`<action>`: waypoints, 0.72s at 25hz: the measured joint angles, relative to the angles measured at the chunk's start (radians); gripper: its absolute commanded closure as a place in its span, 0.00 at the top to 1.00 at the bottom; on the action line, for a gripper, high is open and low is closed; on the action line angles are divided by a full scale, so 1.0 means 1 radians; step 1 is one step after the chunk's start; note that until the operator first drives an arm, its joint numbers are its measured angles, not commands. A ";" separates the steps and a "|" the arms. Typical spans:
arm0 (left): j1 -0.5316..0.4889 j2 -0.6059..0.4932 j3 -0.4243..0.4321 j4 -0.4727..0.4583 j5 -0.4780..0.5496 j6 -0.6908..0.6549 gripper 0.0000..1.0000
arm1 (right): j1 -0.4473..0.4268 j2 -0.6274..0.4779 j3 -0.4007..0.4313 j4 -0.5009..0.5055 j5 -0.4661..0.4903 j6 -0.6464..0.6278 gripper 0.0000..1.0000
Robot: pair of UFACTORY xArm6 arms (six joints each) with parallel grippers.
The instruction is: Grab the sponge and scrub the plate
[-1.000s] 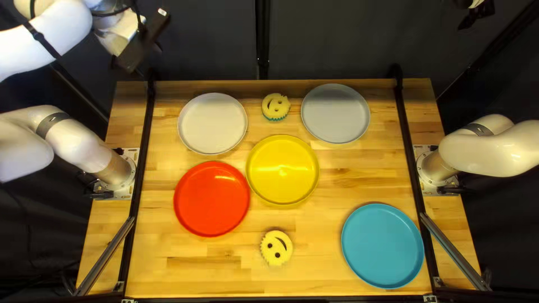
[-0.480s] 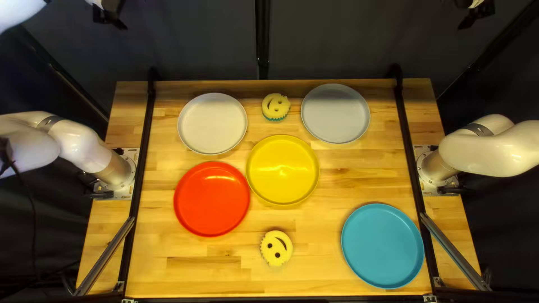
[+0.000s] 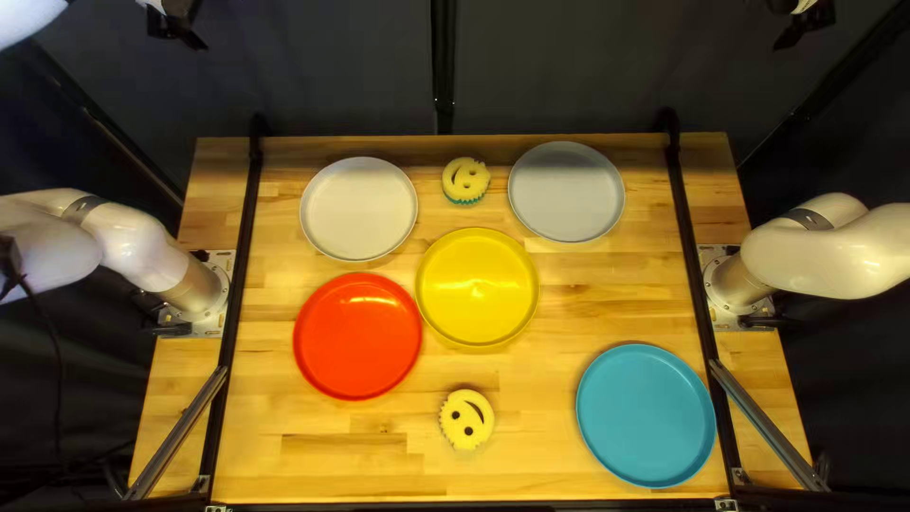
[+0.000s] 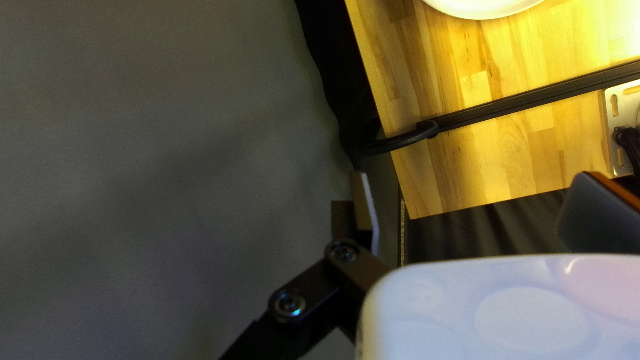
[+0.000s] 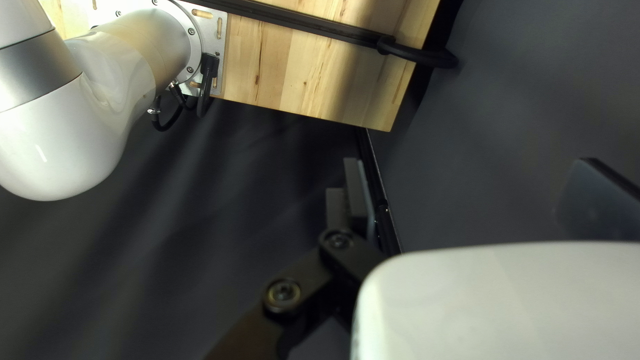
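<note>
Both end effectors, left and right, hang raised beyond the tabletop's far edge, fingers spread wide, gripping nothing. 2 smiley sponges lie well apart from them: the far sponge between the white plate and grey plate, the near sponge between the red plate and blue plate.

The left wrist view's edge cuts off most of the white plate.
</note>
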 measured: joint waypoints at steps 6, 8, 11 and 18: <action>0.000 0.000 0.000 0.000 0.000 0.000 1.00 | 0.000 -0.024 0.048 0.005 -0.021 0.007 1.00; 0.000 0.000 0.000 0.000 0.000 0.000 1.00 | 0.003 -0.049 0.090 0.020 -0.045 0.022 1.00; 0.000 0.000 0.000 0.000 0.000 0.000 1.00 | 0.014 -0.082 0.149 0.045 -0.079 0.051 1.00; 0.000 0.000 0.000 0.000 0.000 0.000 1.00 | 0.157 -0.099 0.268 0.094 -0.204 0.182 1.00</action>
